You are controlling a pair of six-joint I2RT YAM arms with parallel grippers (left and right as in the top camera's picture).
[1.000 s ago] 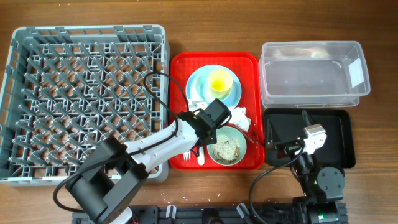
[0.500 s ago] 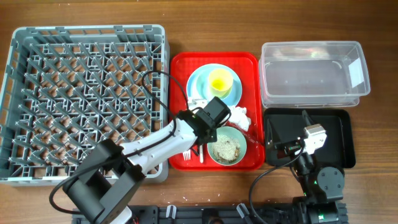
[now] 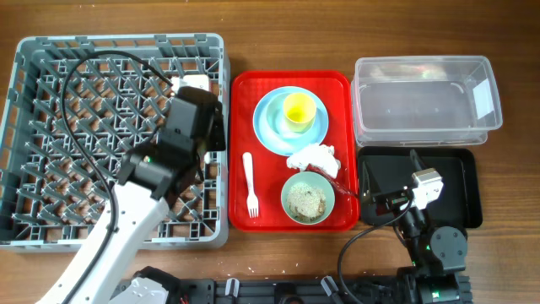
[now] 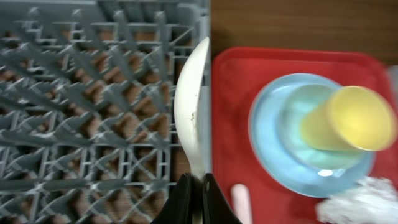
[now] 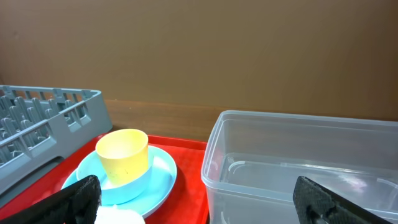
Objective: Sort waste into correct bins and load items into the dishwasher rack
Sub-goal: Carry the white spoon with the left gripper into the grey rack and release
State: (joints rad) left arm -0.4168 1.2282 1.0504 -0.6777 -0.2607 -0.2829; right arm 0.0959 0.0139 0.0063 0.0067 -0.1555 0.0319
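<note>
The white plastic spoon [image 4: 189, 112] is clamped by its handle in the fully closed left gripper [image 4: 200, 190]. It is held edge-on just left of the red rectangular serving tray [image 3: 240, 101], above the right rim of the large grey plastic dishwasher rack [image 3: 51, 59], presumably for lowering between the upright pegs. The right gripper [image 5: 202, 199] is spread wide and empty just right of the tray, evidently parked clear, while the white plastic fork [image 3: 250, 183], light blue round plate [image 3: 266, 131] and pale green bowl [image 3: 285, 196] are found on the tray, not yet loaded.
</note>
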